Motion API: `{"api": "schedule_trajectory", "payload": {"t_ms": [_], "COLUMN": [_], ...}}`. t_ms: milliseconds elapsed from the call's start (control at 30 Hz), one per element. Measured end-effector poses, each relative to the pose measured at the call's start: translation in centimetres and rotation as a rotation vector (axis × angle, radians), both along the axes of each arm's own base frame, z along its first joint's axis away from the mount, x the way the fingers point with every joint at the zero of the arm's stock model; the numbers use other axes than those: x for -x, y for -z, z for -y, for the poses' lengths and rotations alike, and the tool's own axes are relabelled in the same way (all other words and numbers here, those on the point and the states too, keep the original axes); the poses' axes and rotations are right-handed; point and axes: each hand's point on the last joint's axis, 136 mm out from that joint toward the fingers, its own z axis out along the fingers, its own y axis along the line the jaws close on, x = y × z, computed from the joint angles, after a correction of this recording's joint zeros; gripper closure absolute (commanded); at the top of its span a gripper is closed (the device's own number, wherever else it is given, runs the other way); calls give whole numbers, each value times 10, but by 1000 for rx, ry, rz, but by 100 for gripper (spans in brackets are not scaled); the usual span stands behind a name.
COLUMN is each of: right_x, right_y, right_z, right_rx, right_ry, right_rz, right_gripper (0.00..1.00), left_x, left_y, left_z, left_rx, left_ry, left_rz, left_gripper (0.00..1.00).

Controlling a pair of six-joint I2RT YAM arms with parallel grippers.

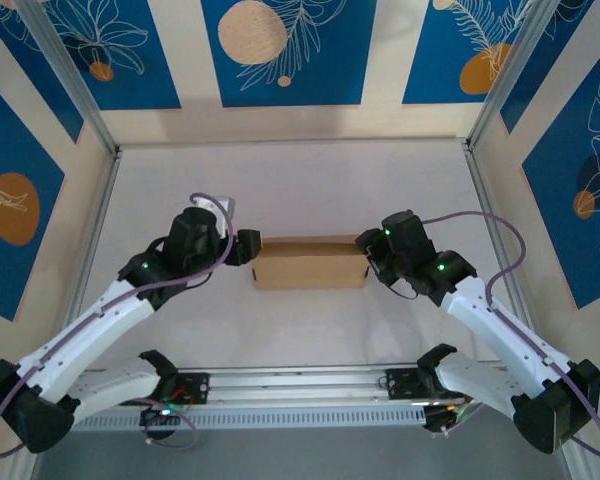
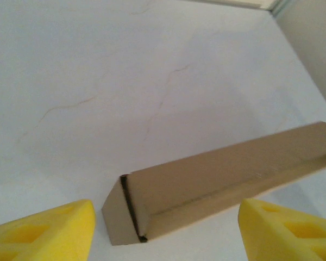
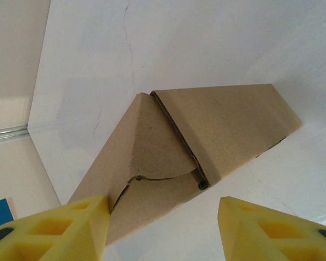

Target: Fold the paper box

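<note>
Nearest, at the left gripper: yellow fingers spread wide, clasping nothing, one end of the paper box lying just ahead between them. At the right gripper: also parted, one finger right at the box's far-end flap, contact unclear, the other well clear. Beyond, bare white table, with the folded box flat at mid-table between both claws.

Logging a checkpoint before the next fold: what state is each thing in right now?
paper box, folded into a long box, top still open, lying flat, thin gaps at its ends
left claw, open, facing one box end, not touching
right claw, open, at the other end
</note>
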Motion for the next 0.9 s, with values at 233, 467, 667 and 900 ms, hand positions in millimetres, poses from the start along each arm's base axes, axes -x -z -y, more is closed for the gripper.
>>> {"api": "schedule_trajectory", "payload": {"t_ms": [233,467,667,900], "right_x": [0,1,1,4], "right_y": [0,1,2,2], "right_z": [1,1,2,2], "right_rx": [4,7,17,29], "right_ry": [-2,-3,-15,-28], "right_rz": [3,-5,-4,-11], "right_gripper": [44,44,43,43], "left_x": [-11,-8,-2,-3], "left_y": [31,47,48,53], "left_z": [5,9,9,10], "left_rx": [59,128,178,209], "left_ry": [-42,-50,-47,-62], "left_rz": [-102,-123,-113,-118], "left_gripper": [41,45,48,52]}}
